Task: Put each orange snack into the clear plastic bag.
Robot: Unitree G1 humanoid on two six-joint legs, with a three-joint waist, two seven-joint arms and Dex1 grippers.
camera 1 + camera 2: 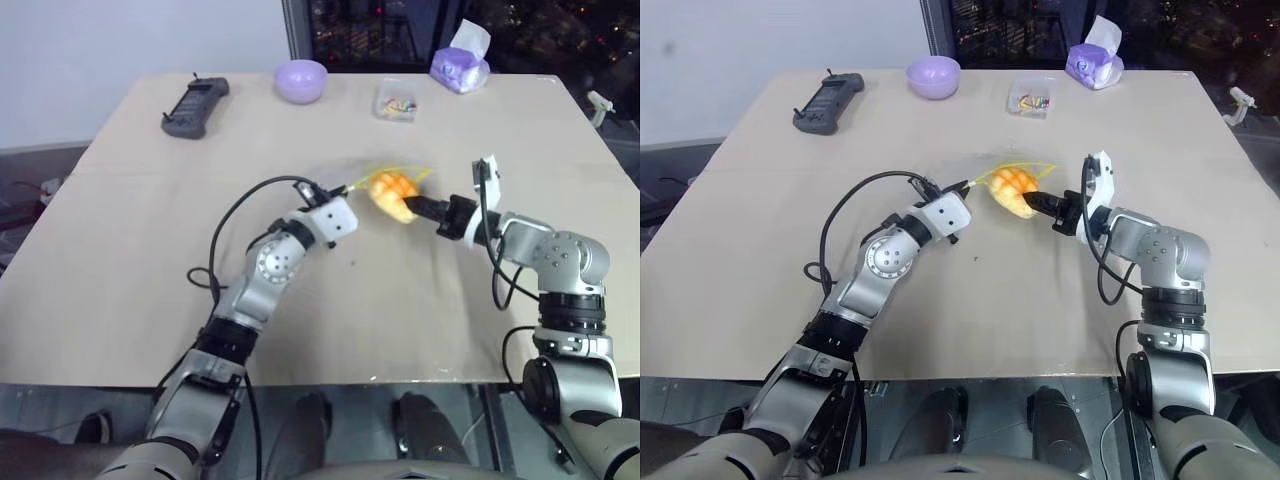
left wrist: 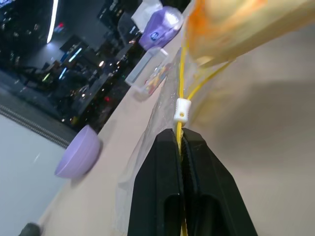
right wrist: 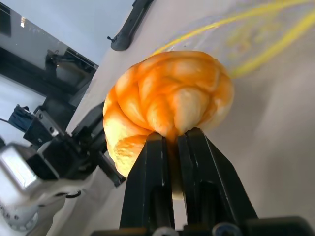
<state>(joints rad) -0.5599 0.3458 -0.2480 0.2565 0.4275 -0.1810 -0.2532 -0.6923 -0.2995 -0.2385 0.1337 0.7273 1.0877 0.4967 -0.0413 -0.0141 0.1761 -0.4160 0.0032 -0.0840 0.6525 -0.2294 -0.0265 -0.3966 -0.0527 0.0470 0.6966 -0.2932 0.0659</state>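
Both arms reach level over the table (image 1: pixel 120 260): the left gripper (image 2: pixel 181 147) pinches the clear plastic bag (image 1: pixel 385 172) by its yellow seal, and the right gripper (image 3: pixel 170 142) clamps the orange snack (image 1: pixel 393 194) at the bag's mouth. Beyond the bag stand a clear box (image 1: pixel 395 101), purple bowl (image 1: pixel 301 80), tissue pack (image 1: pixel 460 68) and black remote (image 1: pixel 196 106), none blocking it.

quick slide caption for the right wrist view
Right gripper pinches the orange bun beside the bag's yellow seal strip.
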